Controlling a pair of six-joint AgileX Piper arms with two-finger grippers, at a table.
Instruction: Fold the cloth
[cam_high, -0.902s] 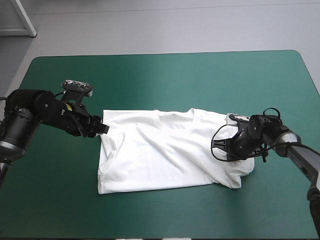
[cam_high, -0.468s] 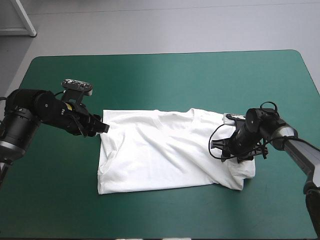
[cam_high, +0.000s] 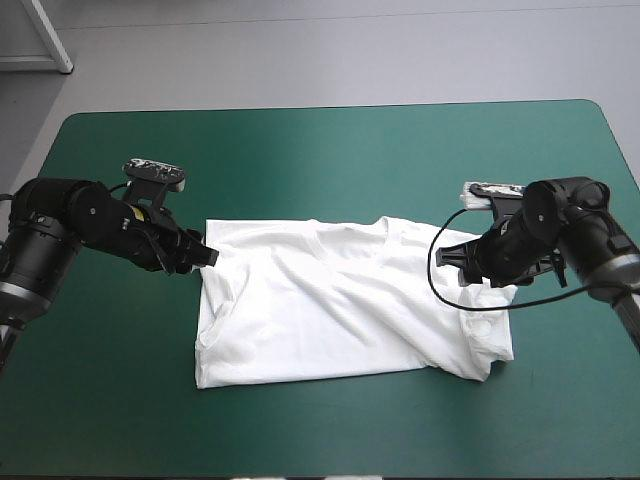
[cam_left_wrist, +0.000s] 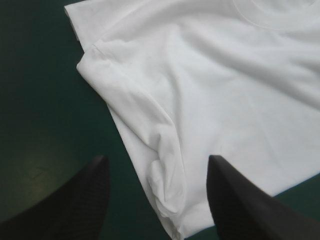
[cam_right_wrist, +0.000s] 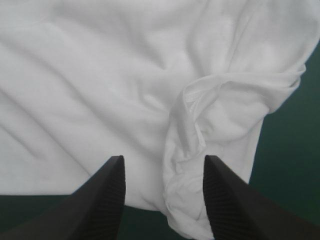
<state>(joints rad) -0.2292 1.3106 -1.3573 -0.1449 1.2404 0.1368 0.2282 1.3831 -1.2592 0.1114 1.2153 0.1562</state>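
1. Left wrist view: the left gripper (cam_left_wrist: 157, 162) has its fingers apart, with a bunched edge of the white T-shirt (cam_left_wrist: 210, 90) lying between them.
2. Right wrist view: the right gripper (cam_right_wrist: 164, 160), also apart, straddles a crumpled part of it.
3. The T-shirt lies spread mid-desk (cam_high: 320, 150).

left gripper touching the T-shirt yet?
Cannot tell. Left wrist view: the left gripper, open, straddles an edge of the T-shirt, but whether its fingers rest on it is unclear; high view settles nothing.
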